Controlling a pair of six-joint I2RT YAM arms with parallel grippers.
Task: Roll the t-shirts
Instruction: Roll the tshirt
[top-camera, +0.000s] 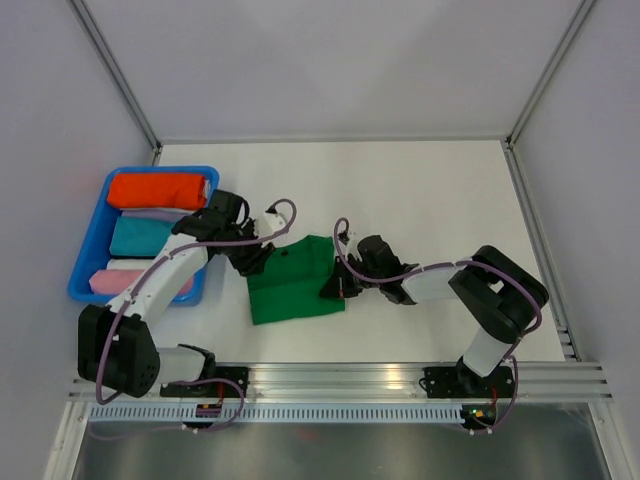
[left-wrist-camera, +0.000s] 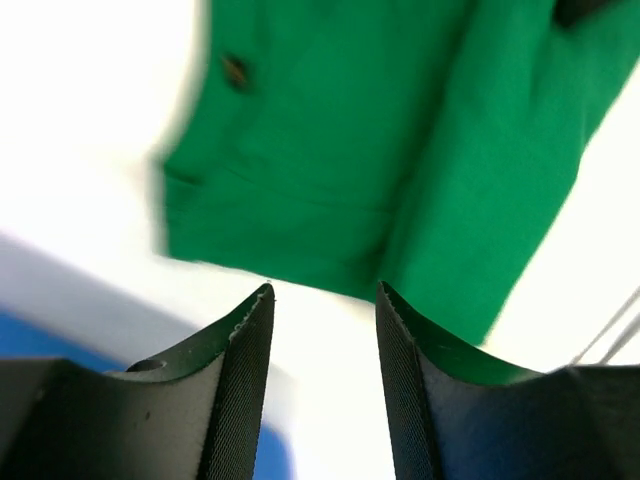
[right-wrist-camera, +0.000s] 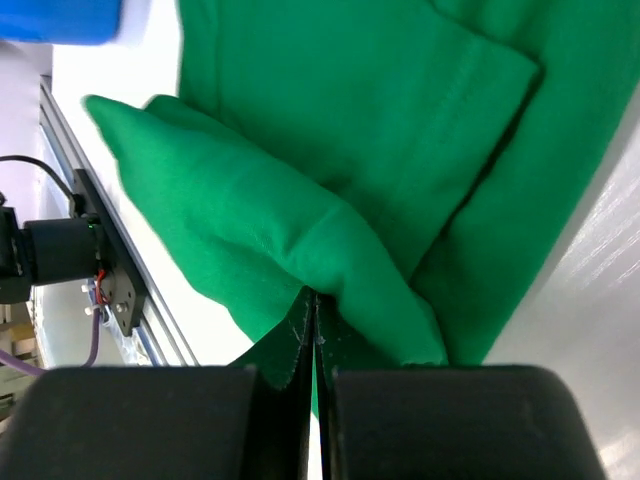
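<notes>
Arms: left arm (top-camera: 160, 280) runs from its base toward 1 o'clock; right arm (top-camera: 470, 285) doubles back toward 9 o'clock. Left fingers (top-camera: 252, 262) are half open and empty, just over the t-shirt (top-camera: 290, 287) at its 10 o'clock corner. Right fingers (right-wrist-camera: 316, 310) are clamped on a raised fold at its 3 o'clock edge. T-shirt lies mid-bench. Pinched ridge shows only in the right wrist view, blue bin (top-camera: 90, 285) only in the top view.

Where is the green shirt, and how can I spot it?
Look at the white table, near its front middle. There lies the emerald-green soft cloth t-shirt, the right end effector pinching its edge. Unlike the rolled orange-red cloth bundle and teal cloth bundle in the blue plastic tray on the left, it lies loose, outside the tray.
</notes>
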